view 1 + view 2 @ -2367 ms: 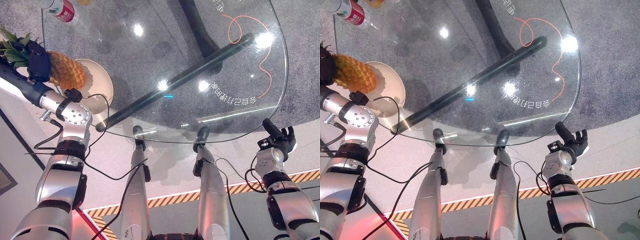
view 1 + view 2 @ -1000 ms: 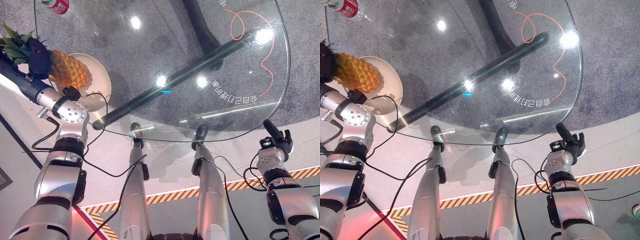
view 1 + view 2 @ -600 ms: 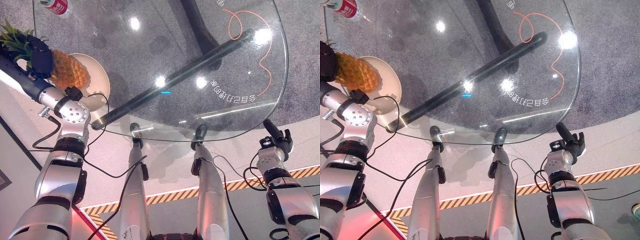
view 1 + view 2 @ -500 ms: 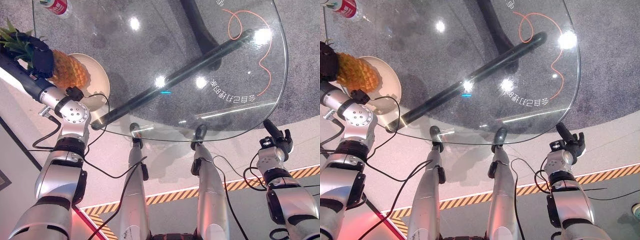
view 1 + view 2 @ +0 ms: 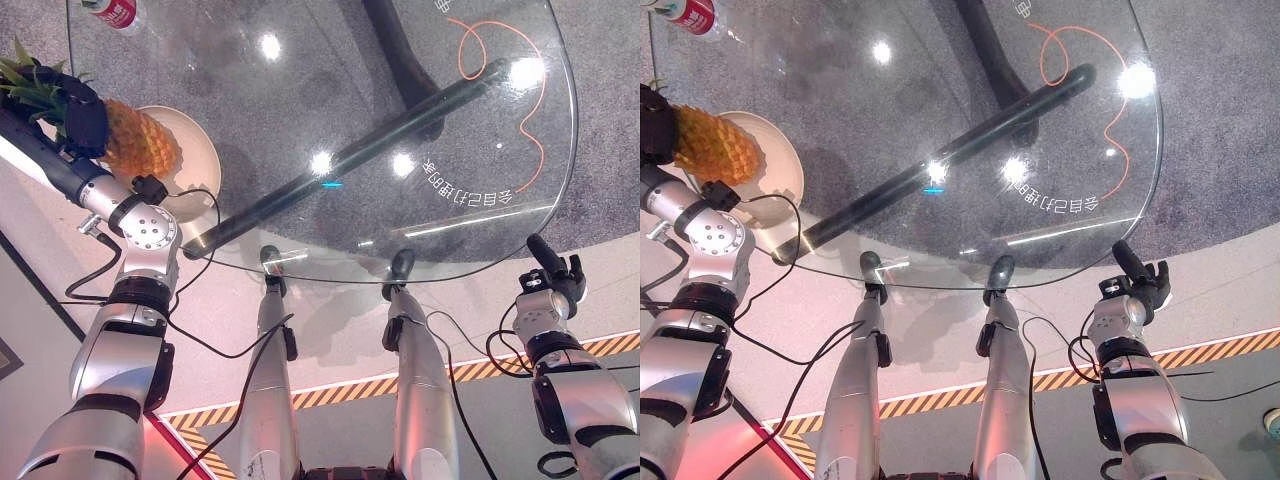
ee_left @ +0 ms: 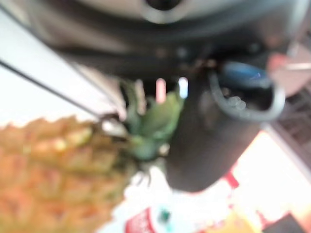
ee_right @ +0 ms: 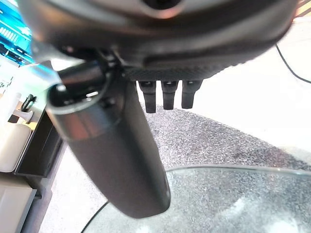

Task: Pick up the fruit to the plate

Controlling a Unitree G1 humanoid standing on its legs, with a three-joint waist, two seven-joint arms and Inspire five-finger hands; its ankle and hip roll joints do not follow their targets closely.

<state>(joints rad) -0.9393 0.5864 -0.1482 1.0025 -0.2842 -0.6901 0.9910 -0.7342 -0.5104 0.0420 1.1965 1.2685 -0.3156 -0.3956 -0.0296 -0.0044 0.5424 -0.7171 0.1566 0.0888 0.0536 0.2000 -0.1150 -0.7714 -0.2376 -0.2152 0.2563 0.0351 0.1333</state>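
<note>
Bare glass table (image 5: 400,100) right of plate (image 5: 195,160); bottle (image 5: 112,12) at far-left corner

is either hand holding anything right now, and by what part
The left hand is loosening its grip on the pineapple at its top end, where the leafy crown meets the body. The right hand holds nothing.

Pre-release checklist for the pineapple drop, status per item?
1. Left hand gripping the orange pineapple with green crown: already loosening.
2. Pineapple over the round cream plate: ok, body overlaps it.
3. Pineapple resting on the plate: cannot tell.
4. Plate fully on the round glass table: ok, near its left edge.
5. Right hand away from the drop, off the table's near right edge: ok.
</note>
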